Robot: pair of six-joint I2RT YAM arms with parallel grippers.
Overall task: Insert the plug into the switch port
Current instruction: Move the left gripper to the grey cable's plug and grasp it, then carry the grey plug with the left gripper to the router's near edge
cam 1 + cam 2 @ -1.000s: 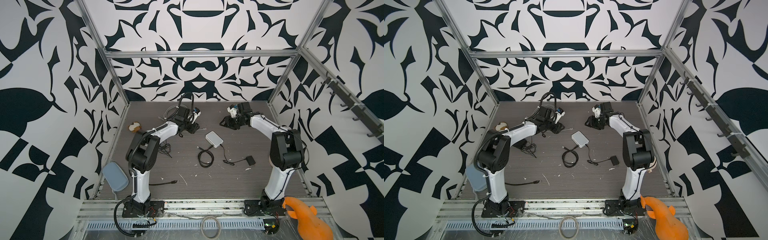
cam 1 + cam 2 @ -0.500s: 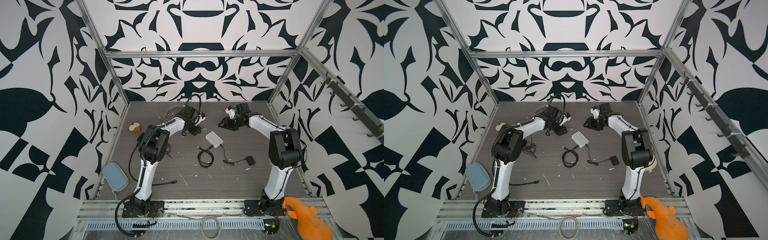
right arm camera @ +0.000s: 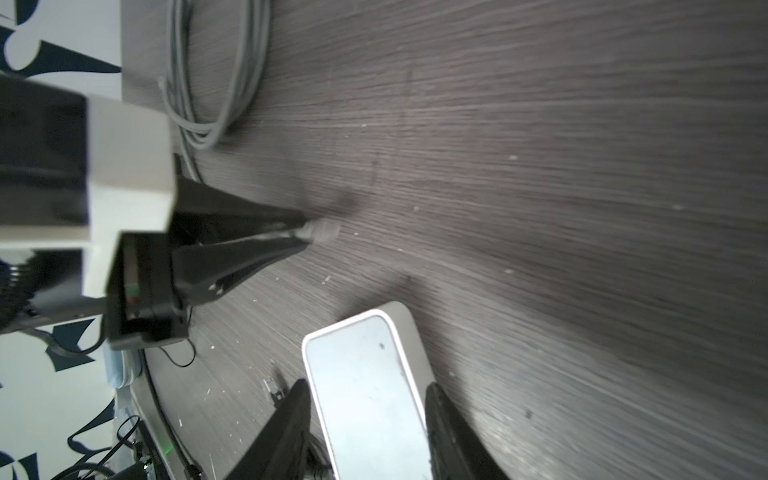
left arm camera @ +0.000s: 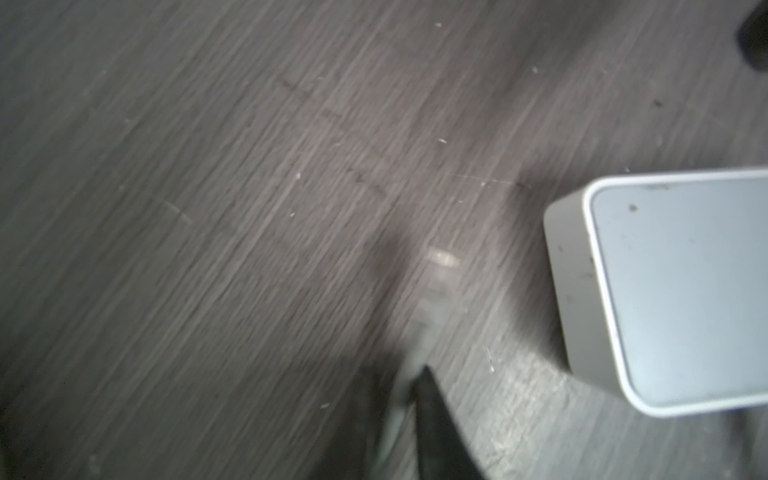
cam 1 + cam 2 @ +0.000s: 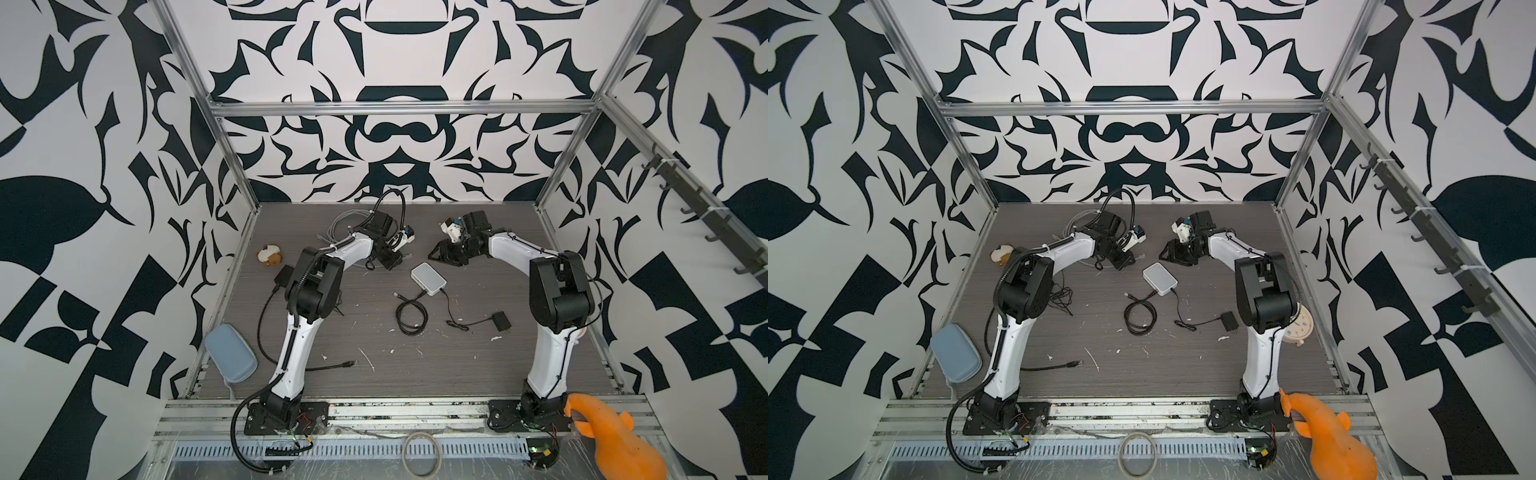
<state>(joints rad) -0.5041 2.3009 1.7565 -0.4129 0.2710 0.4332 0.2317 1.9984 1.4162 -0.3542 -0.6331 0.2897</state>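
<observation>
The white switch [image 5: 429,279] lies flat on the dark table [image 5: 374,395] in both top views; its ports do not show. My left gripper [image 4: 409,386] is shut on a grey cable just behind its clear plug [image 4: 440,266]. The plug sticks out past the fingertips, low over the table, with the switch [image 4: 681,291] off to one side. The right wrist view shows the same grip [image 3: 303,235] on the plug [image 3: 322,230]. My right gripper [image 3: 368,386] is open just behind the switch [image 3: 365,395], which shows between its fingers [image 3: 291,428].
A loose grey cable coil [image 5: 345,220] lies at the back. In front of the switch lie a black cable loop [image 5: 411,316] and a black adapter [image 5: 500,321]. A blue-grey case [image 5: 230,353], a black cable end [image 5: 336,365] and an orange toy [image 5: 611,440] sit nearer the front.
My left arm's elbow has swung in toward the middle and its gripper has edged closer to the switch. The right arm has also moved a little inward and down, toward the switch.
</observation>
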